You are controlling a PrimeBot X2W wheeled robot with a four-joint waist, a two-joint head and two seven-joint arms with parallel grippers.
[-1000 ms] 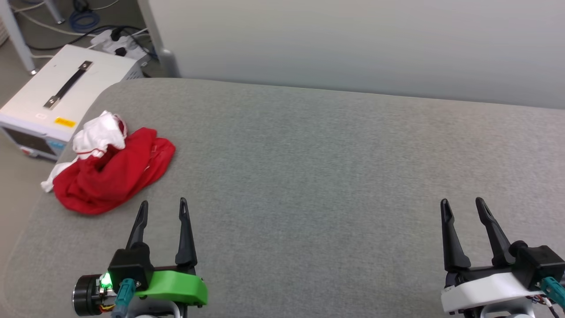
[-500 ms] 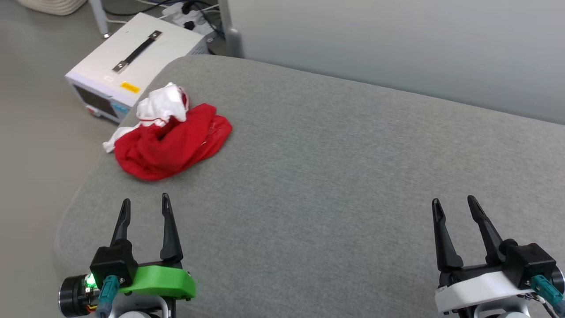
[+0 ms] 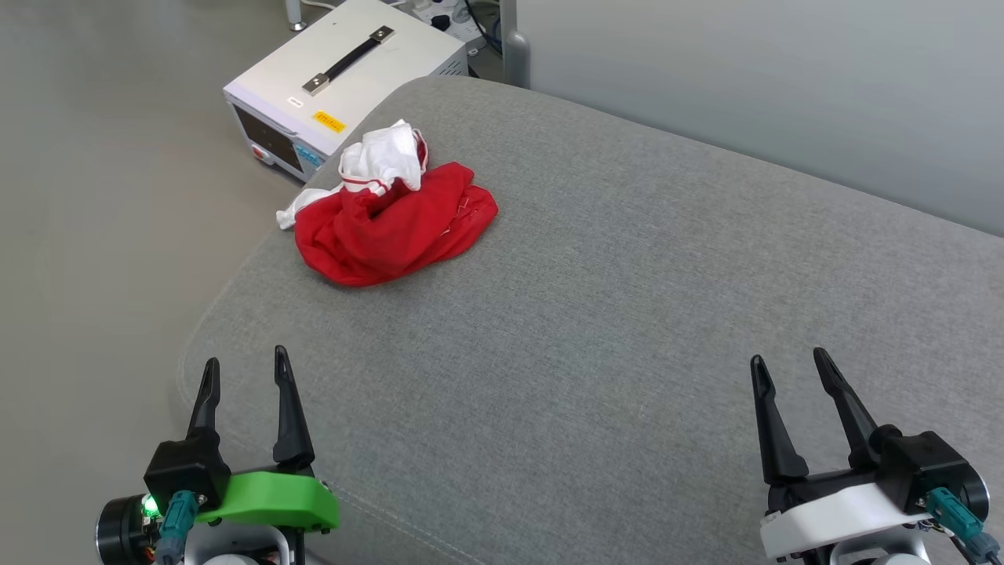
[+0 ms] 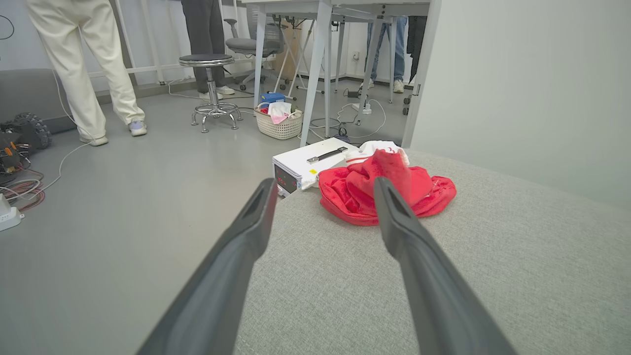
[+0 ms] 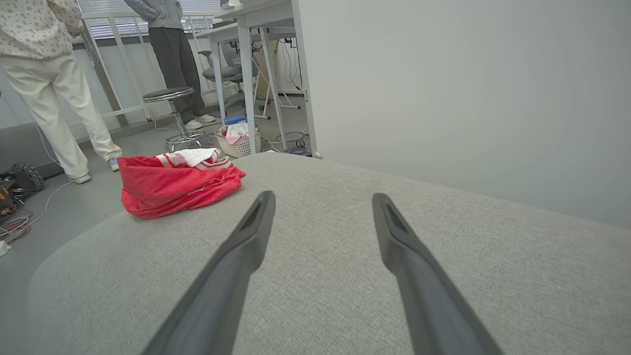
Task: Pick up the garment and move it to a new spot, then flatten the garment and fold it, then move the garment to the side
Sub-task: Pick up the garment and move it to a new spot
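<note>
Garment point(image 3: 392, 227): crumpled heap on padded surface point(image 3: 627, 314), just beside white box point(image 3: 353, 86), awaiting pickup.
Left gripper point(image 3: 245, 357): jaws released, empty, nearer box, ready to grab.
Right gripper point(image 3: 789, 355): jaws released, far from box.

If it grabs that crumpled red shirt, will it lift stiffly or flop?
Probably flop: the garment lies in loose folds, so it should droop. It looks thin, likely light. Near the edge of the grey surface, a push might slide it off.

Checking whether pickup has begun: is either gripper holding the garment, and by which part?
Nothing is held. The left gripper and right gripper both have open jaws, apart from the crumpled garment.
</note>
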